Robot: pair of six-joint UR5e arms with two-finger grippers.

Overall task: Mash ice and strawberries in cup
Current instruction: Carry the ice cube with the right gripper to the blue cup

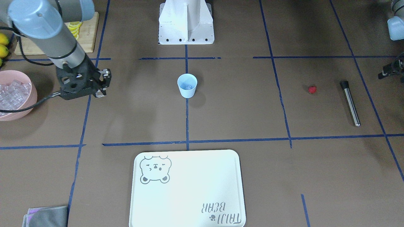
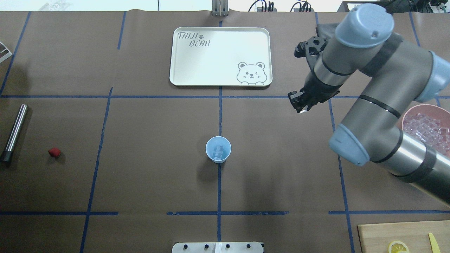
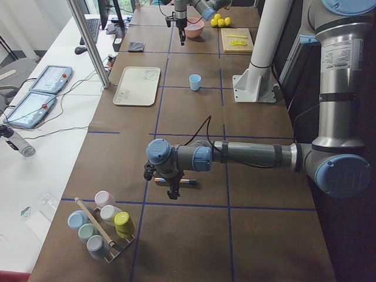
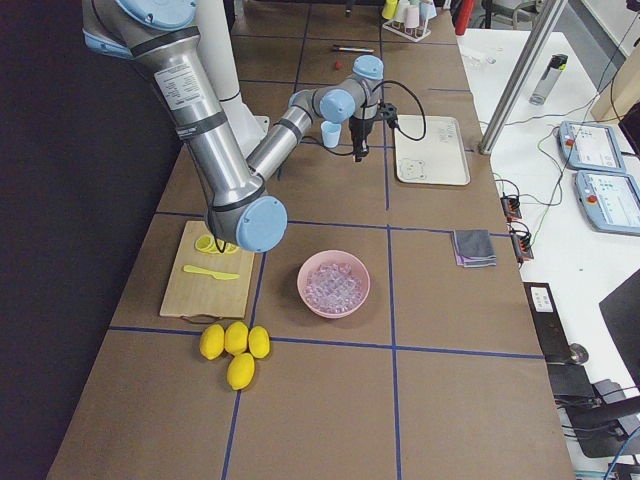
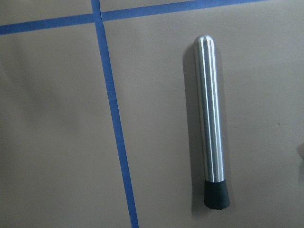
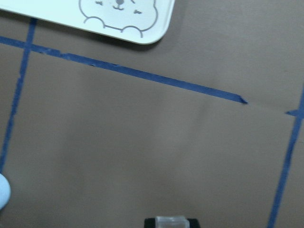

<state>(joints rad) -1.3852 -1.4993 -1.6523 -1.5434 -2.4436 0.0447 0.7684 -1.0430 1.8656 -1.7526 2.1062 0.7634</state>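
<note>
A: Overhead exterior view: the cup [image 2: 218, 149] is seen upright at the table's middle, with some ice [image 2: 219, 152] already inside. How much is left?

B: Most is judged undone. The strawberry [image 2: 54, 152] is found on the table, well apart from the cup, and no mashing is shown.

A: And the grippers?

B: A clear cube [image 6: 170, 221] appears pinched in the right gripper [image 2: 299, 105], above the table between cup and bowl [image 2: 420, 106]. The left gripper [image 3: 171, 192] is held over the muddler [image 2: 14, 132]; its jaws are spread.

A: Obstacles?

B: None is seen between cube and cup; the tray [image 2: 218, 59] is set beyond.
</note>
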